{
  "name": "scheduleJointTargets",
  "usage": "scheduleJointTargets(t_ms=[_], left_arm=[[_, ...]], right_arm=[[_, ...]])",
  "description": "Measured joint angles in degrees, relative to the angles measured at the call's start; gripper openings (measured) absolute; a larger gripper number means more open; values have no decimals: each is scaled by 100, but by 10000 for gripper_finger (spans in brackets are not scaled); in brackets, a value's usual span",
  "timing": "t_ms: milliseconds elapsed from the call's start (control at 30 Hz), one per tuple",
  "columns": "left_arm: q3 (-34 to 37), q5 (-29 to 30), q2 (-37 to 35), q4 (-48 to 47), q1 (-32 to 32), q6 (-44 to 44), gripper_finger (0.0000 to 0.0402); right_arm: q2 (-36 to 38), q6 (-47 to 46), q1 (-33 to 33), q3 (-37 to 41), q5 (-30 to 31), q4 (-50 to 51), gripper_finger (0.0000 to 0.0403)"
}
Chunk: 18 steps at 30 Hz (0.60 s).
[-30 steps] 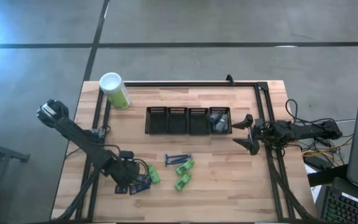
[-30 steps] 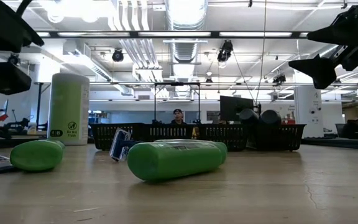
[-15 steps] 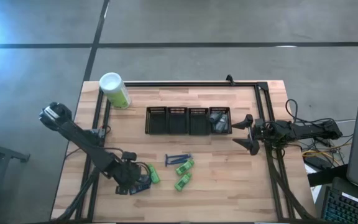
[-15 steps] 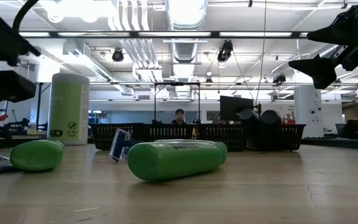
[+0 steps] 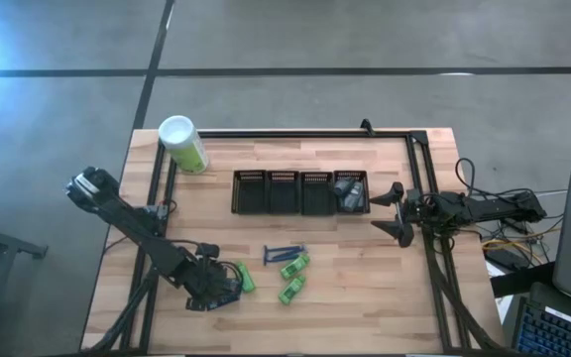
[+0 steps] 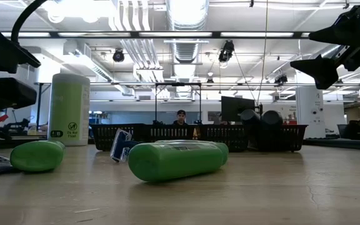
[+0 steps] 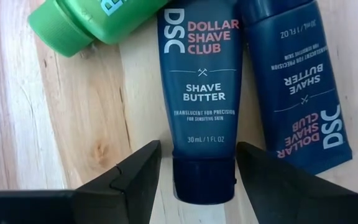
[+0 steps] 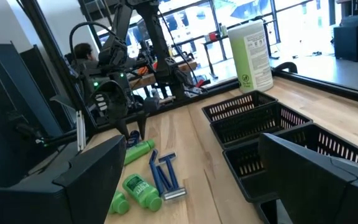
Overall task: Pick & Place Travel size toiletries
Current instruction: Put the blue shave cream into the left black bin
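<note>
Closing in on the navy tubes at lower left of the high view, the left gripper has crept right over the last second and now covers them, fingers part open. Its wrist view shows one navy tube lined up between the two fingers, cap toward the camera, not yet touched; a second navy tube lies just beside it and a green tube angles off above. Looks like the pre-grasp is set, with descent and close next. Two more green tubes and the razors sit mid-table, unmoved. Grey bottles are in the rightmost bin. Right gripper waits at right of the bins, spread wide, unchanged.
</note>
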<state>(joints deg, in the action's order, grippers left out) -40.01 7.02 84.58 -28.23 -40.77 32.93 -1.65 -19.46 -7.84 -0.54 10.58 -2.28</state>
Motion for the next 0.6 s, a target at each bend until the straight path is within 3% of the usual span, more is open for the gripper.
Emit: scheduleJointTargets(t_ms=[600], left_arm=[[-2,64,30,42,2,-133,152]], right_arm=[[0,0,0,0,0,-1,364]])
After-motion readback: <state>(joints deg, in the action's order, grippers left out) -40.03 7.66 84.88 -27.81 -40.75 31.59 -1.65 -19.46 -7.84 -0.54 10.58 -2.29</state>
